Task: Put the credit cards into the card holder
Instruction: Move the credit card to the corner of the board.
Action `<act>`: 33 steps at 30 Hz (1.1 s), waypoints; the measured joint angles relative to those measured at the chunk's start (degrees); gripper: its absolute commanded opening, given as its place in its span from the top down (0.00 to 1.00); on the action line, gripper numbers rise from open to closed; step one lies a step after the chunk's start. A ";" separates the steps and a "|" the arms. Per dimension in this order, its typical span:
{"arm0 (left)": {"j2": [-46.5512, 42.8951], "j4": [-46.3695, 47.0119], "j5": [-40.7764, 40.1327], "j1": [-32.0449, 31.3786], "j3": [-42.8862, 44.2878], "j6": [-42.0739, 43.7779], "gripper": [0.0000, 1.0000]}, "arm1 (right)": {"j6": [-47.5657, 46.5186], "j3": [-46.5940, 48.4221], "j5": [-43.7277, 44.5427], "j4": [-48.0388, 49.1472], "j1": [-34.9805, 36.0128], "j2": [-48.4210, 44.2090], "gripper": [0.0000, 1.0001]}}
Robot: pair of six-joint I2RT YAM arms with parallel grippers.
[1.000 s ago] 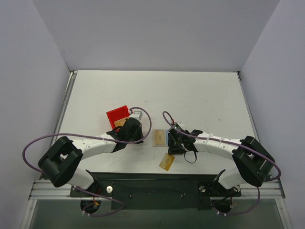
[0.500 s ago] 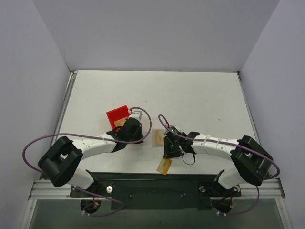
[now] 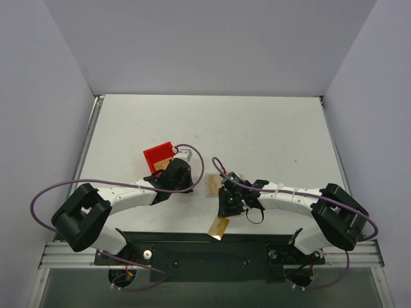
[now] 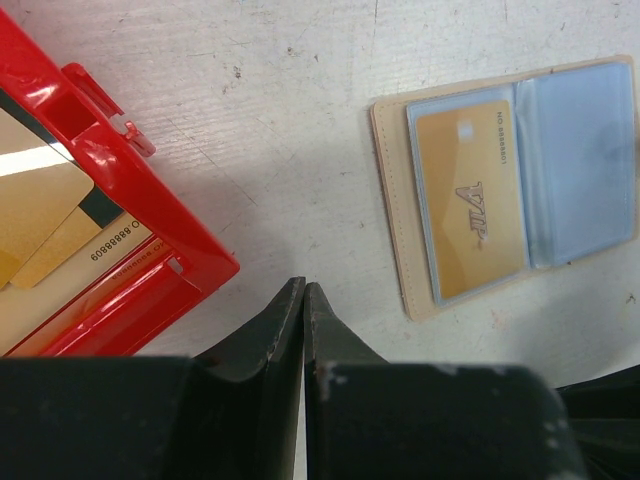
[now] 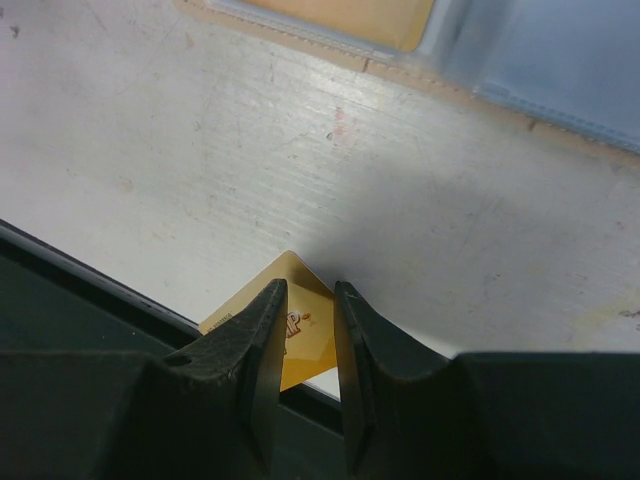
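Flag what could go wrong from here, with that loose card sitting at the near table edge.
1. The loose card appears to overhang the near edge of the table under the right hand, whose fingers stand slightly apart. A nudge outward could tip it off.
2. The card holder lies open and unpinned, with the shut left hand beside it, not touching. It may slide during insertion.
3. One pocket is already filled by a VIP card; aim for the empty pocket.

The bin (image 3: 158,156) sits left of the card holder (image 3: 213,187), a credit card (image 3: 219,227) before it.
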 measured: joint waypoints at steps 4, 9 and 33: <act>0.00 0.00 0.00 0.00 0.00 0.00 0.87 | 0.00 -0.61 -1.73 1.73 0.24 0.04 0.78; -0.09 0.00 -0.04 0.00 -0.02 0.00 0.87 | 0.00 -0.66 -3.02 3.85 0.48 0.85 0.78; -1.36 4.22 1.68 -14.29 -1.29 2.14 0.87 | 11.74 -19.50 -1.42 3.52 1.31 -26.75 0.67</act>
